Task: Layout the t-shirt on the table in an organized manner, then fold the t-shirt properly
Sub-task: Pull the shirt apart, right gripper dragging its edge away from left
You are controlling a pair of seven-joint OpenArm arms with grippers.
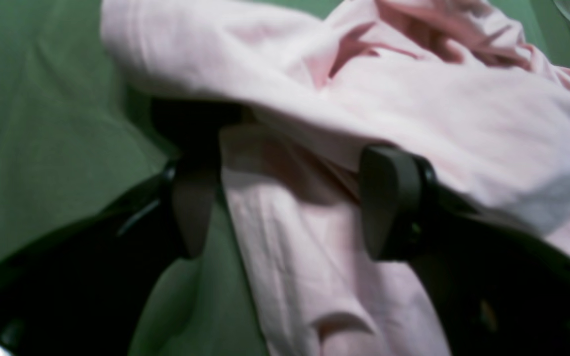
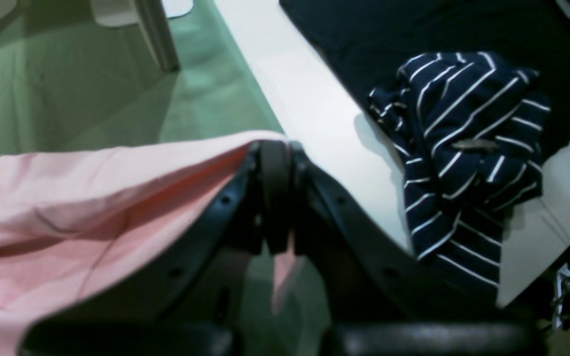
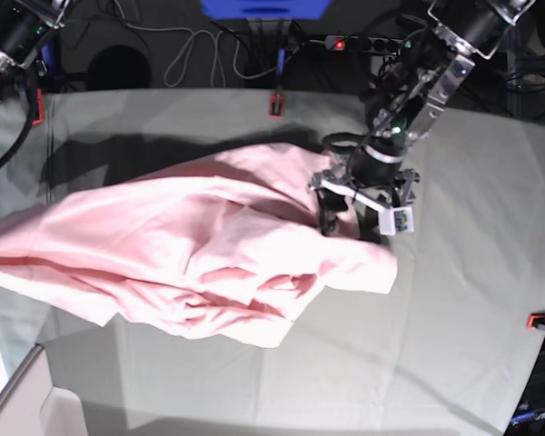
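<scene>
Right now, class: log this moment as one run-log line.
left gripper: open over t-shirt | right gripper: shut on t-shirt edge | table: shirt bunched, unfolded

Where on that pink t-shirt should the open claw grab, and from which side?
Probably the loose fold at the t-shirt's bunched end, where the left gripper hangs open. The left wrist view shows a cloth edge between the fingers. Coming in at a low slant from the left arm's side looks best, since the cloth lies on the table. The right gripper is shut on the opposite edge.
</scene>
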